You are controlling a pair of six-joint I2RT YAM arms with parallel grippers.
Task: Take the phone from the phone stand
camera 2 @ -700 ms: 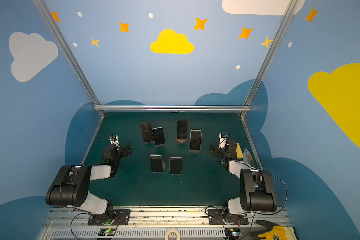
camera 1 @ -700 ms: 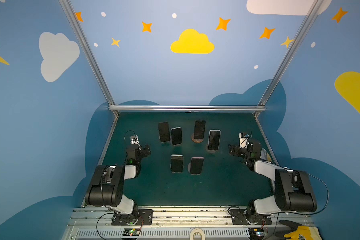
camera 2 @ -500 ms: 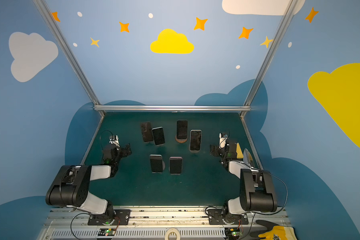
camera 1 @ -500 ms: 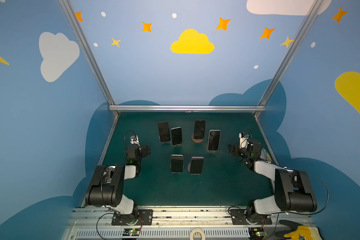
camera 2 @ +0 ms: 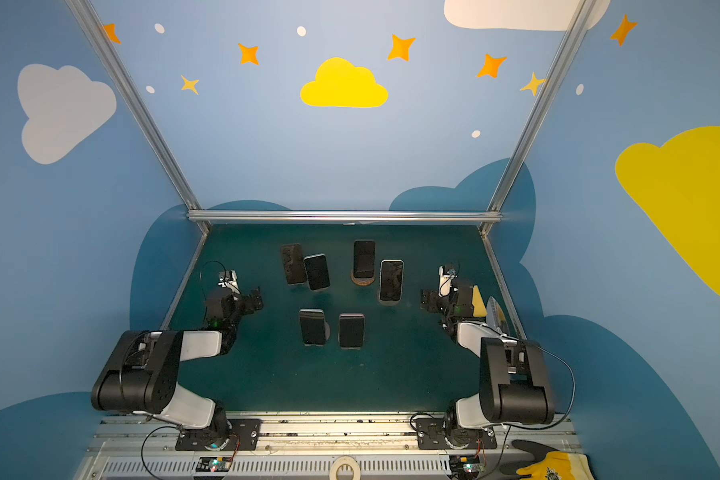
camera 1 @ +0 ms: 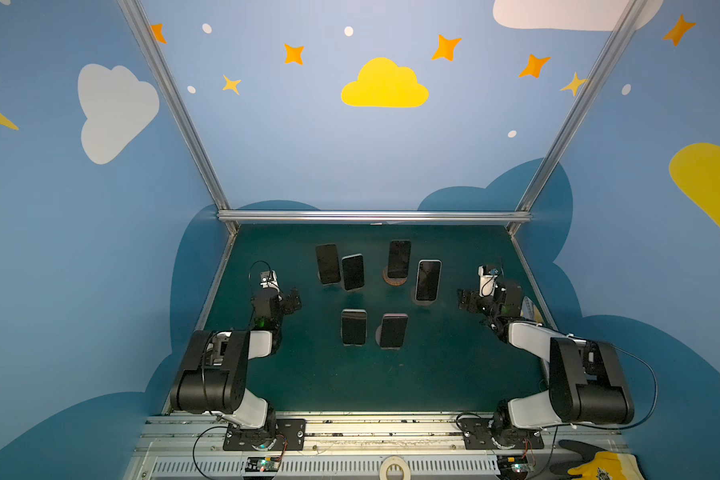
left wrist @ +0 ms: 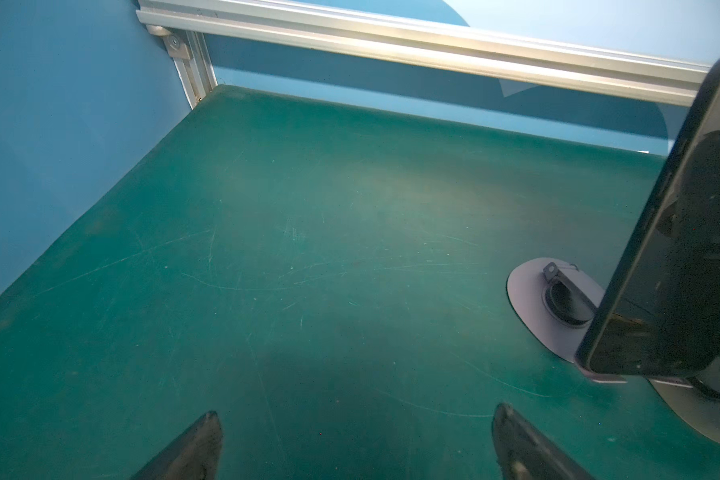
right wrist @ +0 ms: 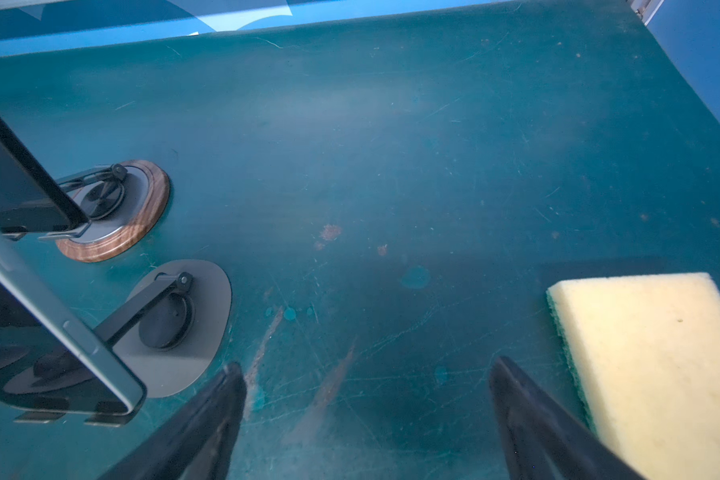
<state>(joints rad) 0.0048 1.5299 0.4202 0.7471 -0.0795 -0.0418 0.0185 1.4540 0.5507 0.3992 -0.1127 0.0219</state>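
Top views, nearest edge first: a tape roll (camera 1: 393, 467) and a yellow glove (camera 1: 599, 469) lie on the rail by the arm bases. Farther in, the left tool (camera 1: 294, 299) and right tool (camera 1: 464, 299) hang low over the green tabletop (camera 1: 433, 374), one at each side. Both are spread wide and grasp nothing.

In the left wrist view, the fingers (left wrist: 196, 453) frame only bare, scratched tabletop. In the right wrist view, the fingers (right wrist: 208, 424) do the same, and a yellow sponge (right wrist: 649, 365) lies just beside one of them.

Between the tools stand six dark-screened phones, each propped on its own phone stand. The near-left phone (camera 1: 353, 327) and near-right phone (camera 1: 393, 330) form the front row, well apart from both tools.

Behind them, from left to right, come the far-left phone (camera 1: 327, 264), the second phone (camera 1: 353, 272) just beside it, the wood-base phone (camera 1: 399, 259) on a round wooden base (camera 1: 395, 281), and the light-framed phone (camera 1: 428, 280). The light-framed phone, on a dark oval phone stand (right wrist: 175, 324), is the one closest to the right tool. No object lies between either tool and the phones.
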